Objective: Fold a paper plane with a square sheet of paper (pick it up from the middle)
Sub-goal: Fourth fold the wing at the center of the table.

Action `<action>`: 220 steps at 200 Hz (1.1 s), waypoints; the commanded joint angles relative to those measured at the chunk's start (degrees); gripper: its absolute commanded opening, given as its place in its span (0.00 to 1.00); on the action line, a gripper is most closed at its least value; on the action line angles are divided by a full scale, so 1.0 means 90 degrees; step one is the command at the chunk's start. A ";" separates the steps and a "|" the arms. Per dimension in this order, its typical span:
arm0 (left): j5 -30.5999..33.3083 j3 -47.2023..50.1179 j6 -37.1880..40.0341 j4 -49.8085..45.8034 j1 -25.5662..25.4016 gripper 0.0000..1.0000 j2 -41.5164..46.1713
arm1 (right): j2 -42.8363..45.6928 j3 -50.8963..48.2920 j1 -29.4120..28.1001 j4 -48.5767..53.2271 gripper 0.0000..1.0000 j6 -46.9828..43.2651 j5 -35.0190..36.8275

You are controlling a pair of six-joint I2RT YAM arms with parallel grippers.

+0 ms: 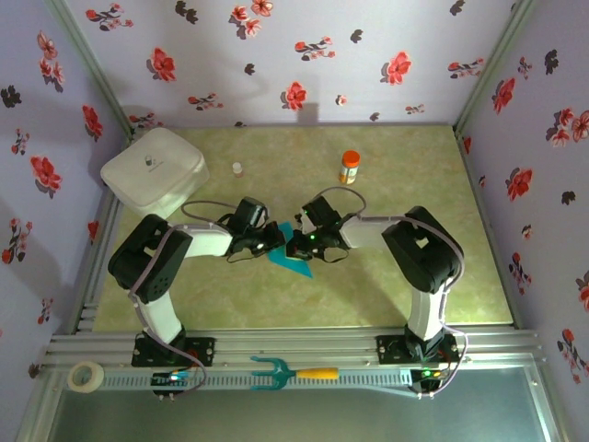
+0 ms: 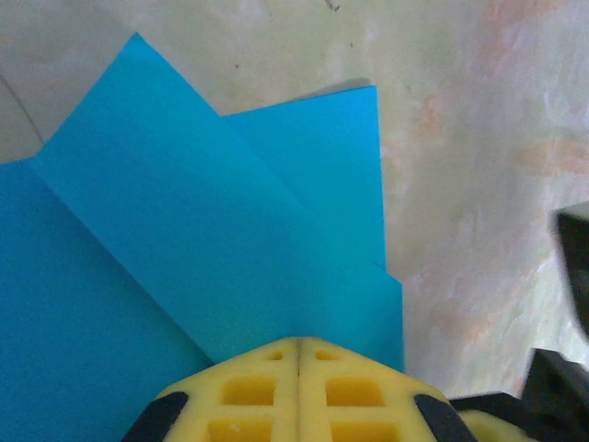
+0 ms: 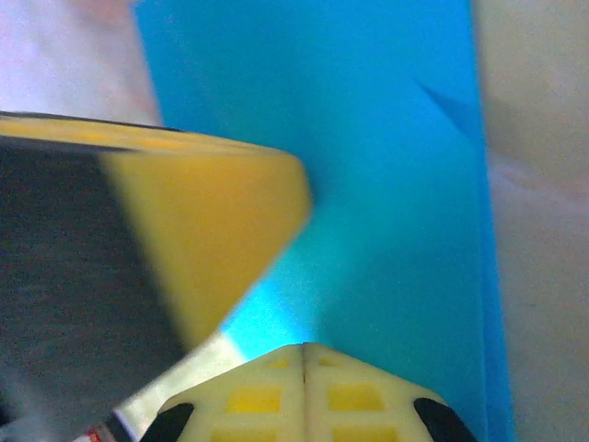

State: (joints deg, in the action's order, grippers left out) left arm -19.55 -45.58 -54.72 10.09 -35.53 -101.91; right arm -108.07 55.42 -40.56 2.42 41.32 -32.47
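the left end effector and the right end effector meet almost tip to tip over the middle of the pale green marbled bench. both are lowered onto a thin teal-blue sheet of paper, which lies flat directly beneath them and pokes out just nearside of their tips.

in the left wrist view the left end effector is clenched, its yellow fingers pressed together along one seam. the paper is partly folded. one flap runs as a slanted band from the tips away to the far left, and another layer behind it ends in a straight edge to the right of the tips. whether a layer is pinched between the fingers cannot be told.

in the right wrist view the right end effector is clenched as well, with the paper spread straight ahead of its tips. one yellow finger of the left end effector sits close by on the left, blurred.

a white rounded plastic box stands well beyond and to the left of the left end effector. a small white-labelled bottle with an orange cap stands well beyond the right end effector. a teal pronged tool with a yellow handle lies on the rail nearside of both.
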 commanded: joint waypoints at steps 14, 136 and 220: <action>0.0290 0.0182 0.0047 -0.0425 0.0040 0.03 -0.0283 | 0.0012 -0.0482 -0.0002 0.0402 0.00 -0.0239 0.0269; 0.0287 0.0289 0.0023 -0.0330 0.0119 0.03 -0.0356 | 0.1122 -0.1949 0.0232 -0.0365 0.04 0.0007 -0.0144; 0.0276 0.0303 0.0030 -0.0359 0.0154 0.03 -0.0315 | 0.1848 -0.2600 0.0324 -0.0093 0.03 0.0134 0.0337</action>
State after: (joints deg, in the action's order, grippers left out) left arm -21.50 -44.93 -54.74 12.03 -35.35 -102.39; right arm -93.34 35.18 -37.76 -5.63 41.17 -32.73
